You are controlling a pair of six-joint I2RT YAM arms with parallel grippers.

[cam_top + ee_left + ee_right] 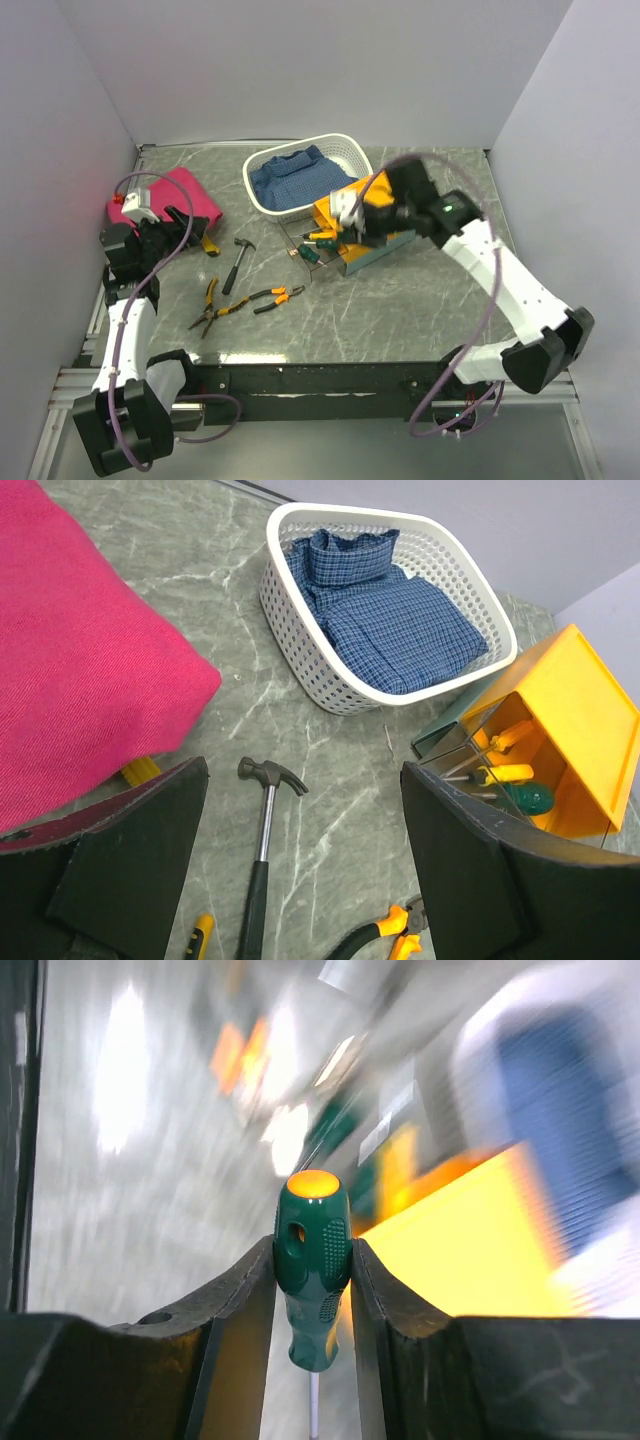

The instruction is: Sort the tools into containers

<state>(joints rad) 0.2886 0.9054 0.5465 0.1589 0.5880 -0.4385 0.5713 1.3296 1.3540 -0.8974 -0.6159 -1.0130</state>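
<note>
Right gripper [313, 1252], clamped on a green screwdriver [313, 1225] with its handle pointing forward, hovers over the orange-yellow box [332, 208] at centre table, its pulled-out drawer [312, 246] just left; left gripper [300, 820], fingers apart, sits far left

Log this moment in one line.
left gripper: open, by pink cloth | right gripper: shut on green screwdriver, at orange box | orange-handled pliers: on table

There was one hammer [236, 263], at least two pairs of pliers [208, 298], two yellow screwdrivers [505, 773] and at least one green screwdriver [312, 1250]. One orange-yellow box [585, 730], one white basket [300, 630], one blue cloth [390, 620] and one pink cloth [70, 660] completed the count.
</note>
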